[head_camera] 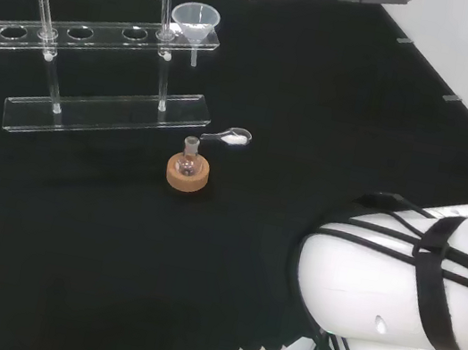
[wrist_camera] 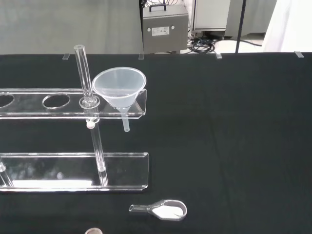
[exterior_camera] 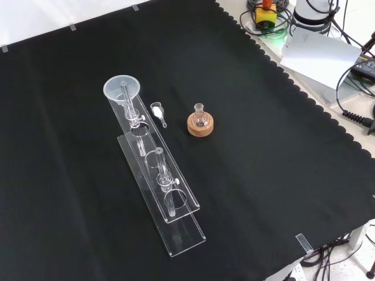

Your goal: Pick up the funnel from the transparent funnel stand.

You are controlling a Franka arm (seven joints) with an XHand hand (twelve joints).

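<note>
Head view has the clear funnel (head_camera: 195, 21) seated in the end hole of the transparent funnel stand (head_camera: 101, 106), at the stand's right end as that view shows it. Just beside the funnel an upright rod (head_camera: 165, 7) of the stand rises above the shelf. On the black cloth (head_camera: 310, 152) near the stand lie a small clear scoop (head_camera: 229, 138) holding white powder and a little flask (head_camera: 188, 160) upright on a cork ring (head_camera: 187, 176); both are apart from the funnel.

Wrist view looks across the cloth at the funnel (wrist_camera: 119, 90), whose spout hangs below the upper shelf, with the scoop (wrist_camera: 163, 209) nearer the camera. Whether the hand's fingers are spread or curled cannot be told. The stand's clear edges are hard to trace, and its far end is cut off in the wrist view.
</note>
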